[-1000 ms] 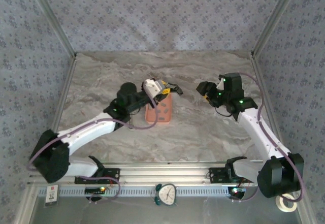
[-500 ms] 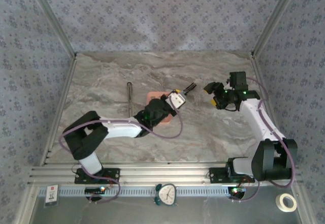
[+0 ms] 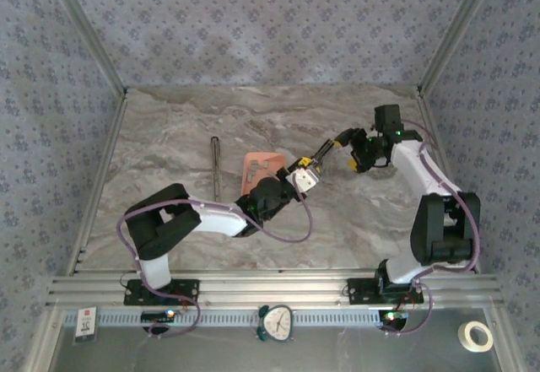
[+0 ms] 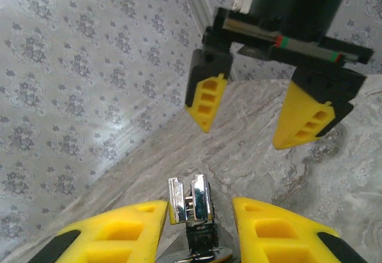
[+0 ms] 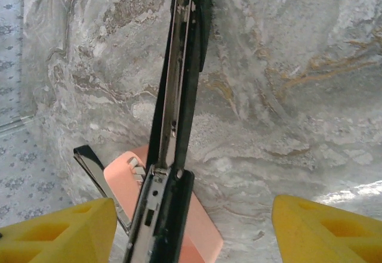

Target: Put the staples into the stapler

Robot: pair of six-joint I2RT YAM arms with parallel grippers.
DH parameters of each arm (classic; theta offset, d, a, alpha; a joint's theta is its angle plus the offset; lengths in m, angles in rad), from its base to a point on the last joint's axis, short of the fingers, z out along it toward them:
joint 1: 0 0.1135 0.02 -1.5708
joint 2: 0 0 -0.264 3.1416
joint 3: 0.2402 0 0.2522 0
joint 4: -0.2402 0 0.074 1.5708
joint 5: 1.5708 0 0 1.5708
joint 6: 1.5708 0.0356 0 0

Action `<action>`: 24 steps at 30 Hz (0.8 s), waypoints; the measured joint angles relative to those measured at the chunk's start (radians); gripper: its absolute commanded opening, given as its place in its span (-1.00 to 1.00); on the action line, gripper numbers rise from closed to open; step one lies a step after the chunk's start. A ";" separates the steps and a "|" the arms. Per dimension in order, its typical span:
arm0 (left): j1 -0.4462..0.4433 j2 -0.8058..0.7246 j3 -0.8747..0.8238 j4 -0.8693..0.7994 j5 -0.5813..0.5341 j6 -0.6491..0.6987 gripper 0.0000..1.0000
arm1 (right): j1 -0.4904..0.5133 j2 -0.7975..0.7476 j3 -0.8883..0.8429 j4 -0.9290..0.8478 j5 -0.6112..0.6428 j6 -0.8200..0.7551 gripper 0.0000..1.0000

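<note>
Your left gripper (image 3: 321,150) is holding the stapler (image 5: 179,84) up in the air, out past the pink tray (image 3: 250,175). Its jaws are nearly closed and pinch the shiny metal end of the stapler. I think you hold it up like this so the other arm can get at it from the front. The stapler is flipped open, and its long metal groove faces the right wrist camera. That groove is where staples go, so showing it this way makes sense.

Your right gripper (image 4: 245,136) hangs just in front of the stapler's tip, a little above it. Its jaws are wide apart and hold nothing. It looks ready to grab or steady the stapler, but it is not touching it yet.

The staples (image 5: 137,168) look like several small grey strips lying in the pink tray, just beside the stapler in the right wrist view. I think none are loaded yet. A thin dark bar (image 3: 216,168) lies on the table (image 3: 169,127), left of the tray.

A second ago your left arm was over the tray and hid part of it. Now it has swung to the right, so the tray and the bar are easy to see. The right gripper has come in closer too, so the two grippers are near each other. Its jaws have also opened wider.
</note>
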 measured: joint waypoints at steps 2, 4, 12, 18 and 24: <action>-0.003 0.000 0.000 0.007 0.000 0.015 -1.00 | 0.014 0.034 0.043 0.001 -0.008 0.000 0.45; -0.008 0.000 0.000 0.014 0.002 0.033 -1.00 | 0.030 0.064 0.077 0.001 -0.023 0.000 0.45; -0.039 0.032 0.000 0.036 0.014 0.134 -1.00 | 0.095 0.163 0.145 -0.082 -0.076 -0.024 0.48; -0.081 0.117 0.007 0.051 -0.021 0.193 -1.00 | 0.084 0.172 0.153 -0.177 -0.070 -0.090 0.48; -0.114 0.164 0.015 0.053 -0.104 0.137 -1.00 | 0.060 0.169 0.111 -0.203 -0.039 -0.137 0.47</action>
